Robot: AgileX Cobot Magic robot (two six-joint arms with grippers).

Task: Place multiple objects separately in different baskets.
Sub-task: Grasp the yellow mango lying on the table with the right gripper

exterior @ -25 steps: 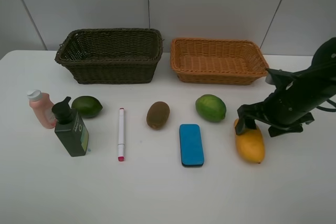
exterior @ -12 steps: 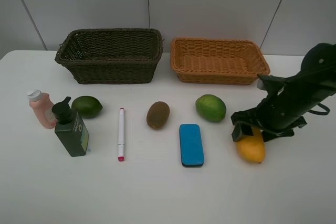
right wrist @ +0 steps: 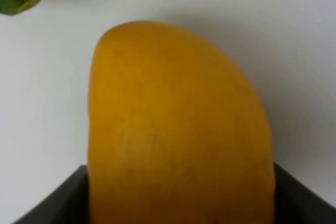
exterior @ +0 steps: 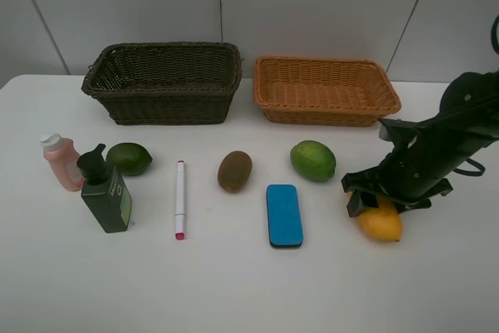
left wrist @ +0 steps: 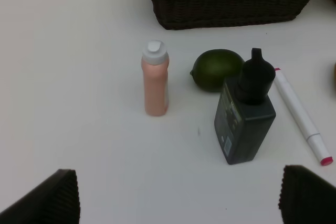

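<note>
Over on the table's (exterior: 234, 286) right side, from above, the right gripper (exterior: 365, 199) has dropped onto the yellow mango (exterior: 382, 225), nudging it rightward. Left wrist: the left gripper (left wrist: 181, 192) gapes wide, empty. Right wrist: jaws pressed against both the mango's sides.

Mango (exterior: 380, 225) yellow-orange, eraser block (exterior: 284, 214) blue, marker (exterior: 180, 196) white w/ pink tip, dark olive basket (exterior: 162, 103), orange-tan basket (exterior: 323, 115), surface (exterior: 234, 286) white.

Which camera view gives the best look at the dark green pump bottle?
Left wrist: the dark green pump bottle stands close, whole and unblocked. Exterior high shows it smaller, beside the pink bottle. Right wrist does not show it.
</note>
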